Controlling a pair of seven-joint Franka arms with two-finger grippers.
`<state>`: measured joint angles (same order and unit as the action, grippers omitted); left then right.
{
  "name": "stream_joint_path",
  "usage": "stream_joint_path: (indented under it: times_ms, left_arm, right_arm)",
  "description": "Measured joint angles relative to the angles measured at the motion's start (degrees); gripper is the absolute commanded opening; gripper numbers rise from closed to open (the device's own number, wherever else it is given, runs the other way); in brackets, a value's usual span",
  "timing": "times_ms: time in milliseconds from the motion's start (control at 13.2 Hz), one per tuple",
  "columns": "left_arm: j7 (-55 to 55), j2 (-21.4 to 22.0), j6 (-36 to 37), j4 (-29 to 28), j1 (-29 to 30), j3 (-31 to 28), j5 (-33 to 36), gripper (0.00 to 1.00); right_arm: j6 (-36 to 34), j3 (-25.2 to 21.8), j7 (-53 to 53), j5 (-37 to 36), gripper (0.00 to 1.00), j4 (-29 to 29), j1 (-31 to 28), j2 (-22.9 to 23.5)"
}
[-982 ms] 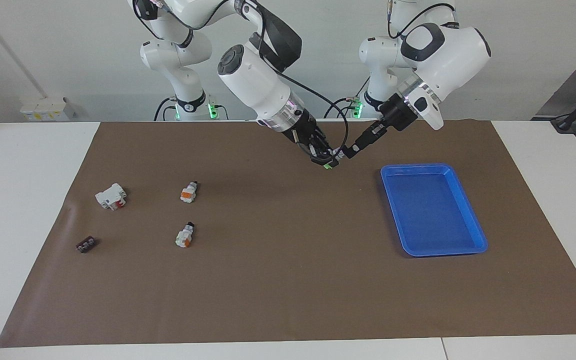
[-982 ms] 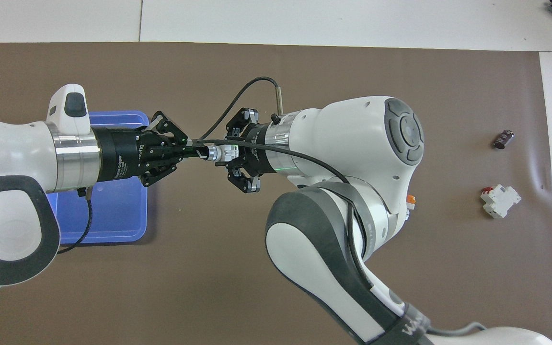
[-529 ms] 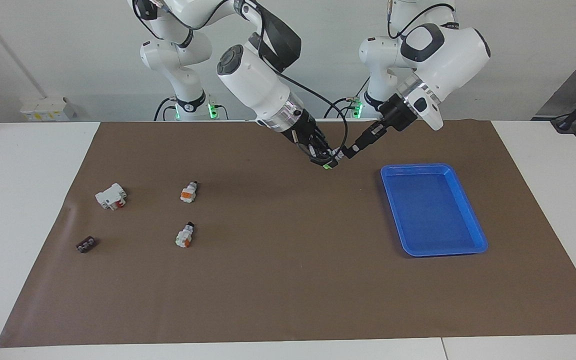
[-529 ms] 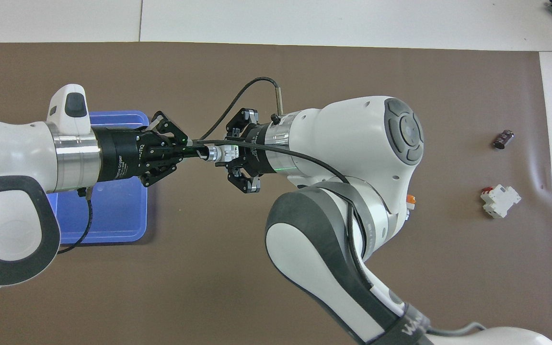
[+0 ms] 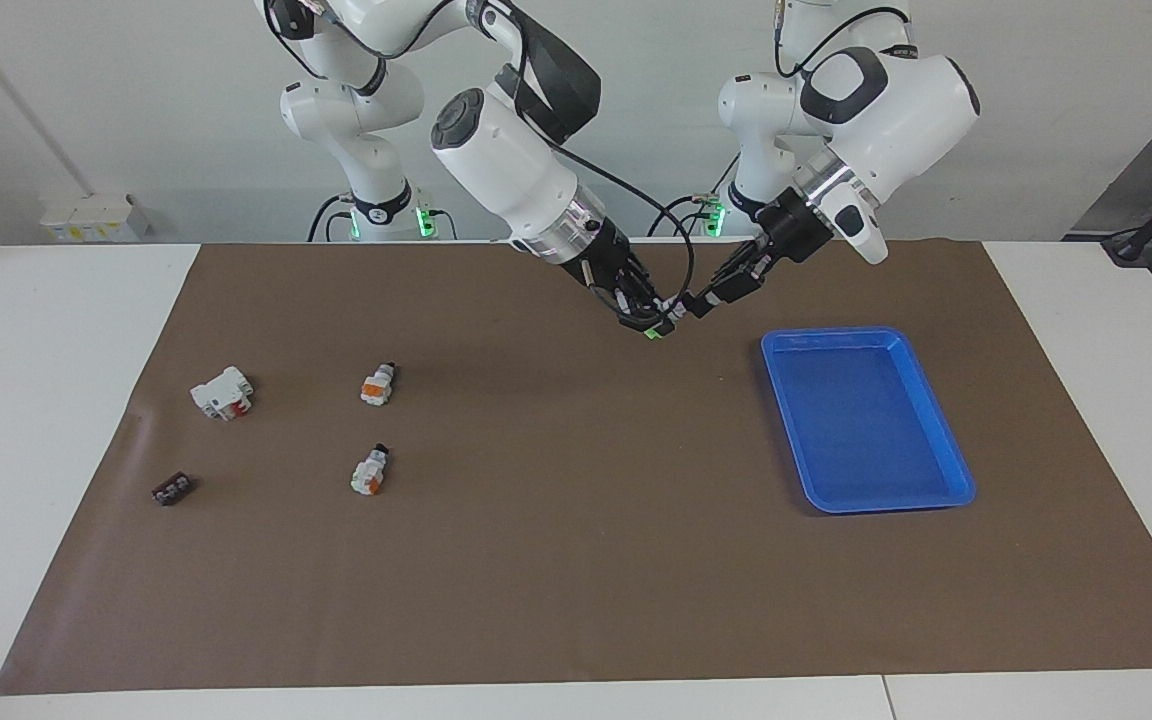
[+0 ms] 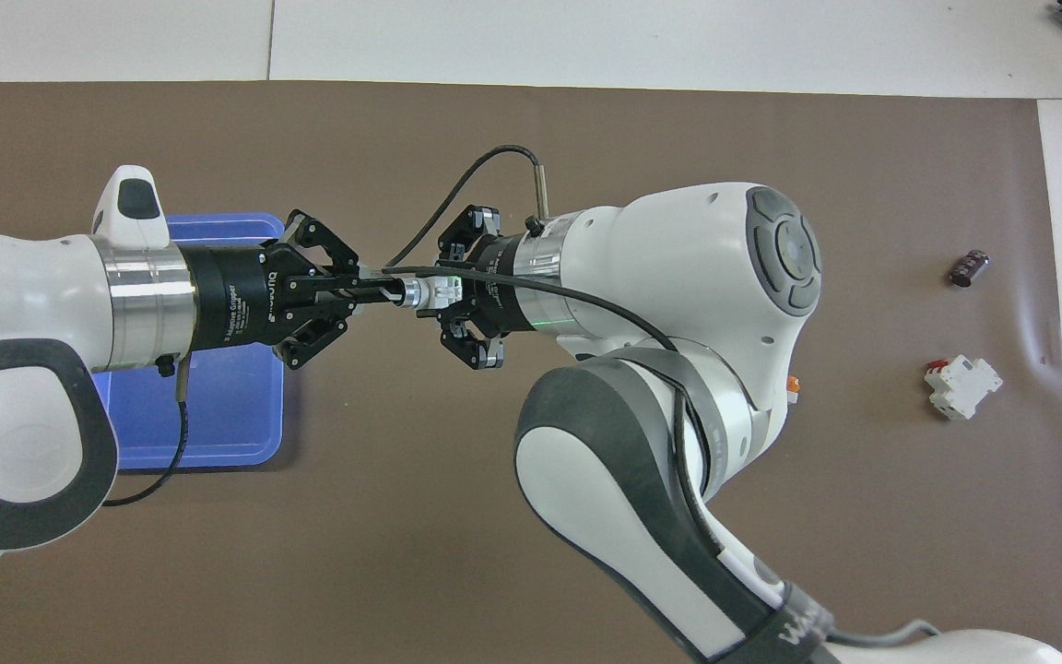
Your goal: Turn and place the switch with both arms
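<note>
Switch [image 6: 430, 292] is held aloft over the brown mat beside the blue tray [image 5: 946, 440], pinched by right tool [image 5: 654, 322]; left tool [image 5: 701, 303] pinches its knob and has rolled since earlier: turning under way

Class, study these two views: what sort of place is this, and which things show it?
Probably a robotics lab test bench: two white jointed robot arms at a table under a brown mat, a blue plastic tray and small white plastic switches laid out as practice parts.
</note>
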<state>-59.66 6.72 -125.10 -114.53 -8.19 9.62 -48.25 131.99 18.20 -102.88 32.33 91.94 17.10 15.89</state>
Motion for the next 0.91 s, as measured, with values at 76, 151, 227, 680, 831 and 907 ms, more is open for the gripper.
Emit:
stream_joint_path:
  times_ms: [76, 151, 227, 680, 831, 907]
  left_arm:
    - [-4.50, 0.01, 0.00, 0.00, -0.07, 0.00, 0.00, 0.00]
    - [-9.85, 0.01, 0.01, -0.02, -0.16, -0.01, 0.01, 0.00]
    - [-15.27, 0.01, 0.01, -0.03, -0.26, -0.02, 0.03, 0.00]
    - [-40.50, 0.24, 0.00, -0.05, -0.53, 0.00, 0.06, 0.00]
    - [-48.76, 0.29, 0.00, -0.05, -0.57, 0.02, 0.06, 0.00]
    - [-52.79, 0.30, 0.01, -0.06, -0.59, 0.04, 0.06, 0.00]
  right_arm:
    - [0.00, -0.01, 0.00, 0.00, 0.00, -0.01, -0.08, -0.03]
    - [0.00, -0.02, 0.00, 0.00, 0.00, -0.02, -0.17, -0.05]
    - [0.01, -0.05, 0.00, 0.00, 0.00, -0.05, -0.25, -0.06]
    - [0.31, -0.27, 0.00, -0.06, 0.00, -0.29, -0.27, -0.04]
    - [0.62, -0.28, 0.00, -0.07, 0.00, -0.29, -0.27, 0.02]
    - [0.74, -0.28, 0.00, -0.07, 0.00, -0.30, -0.27, 0.06]
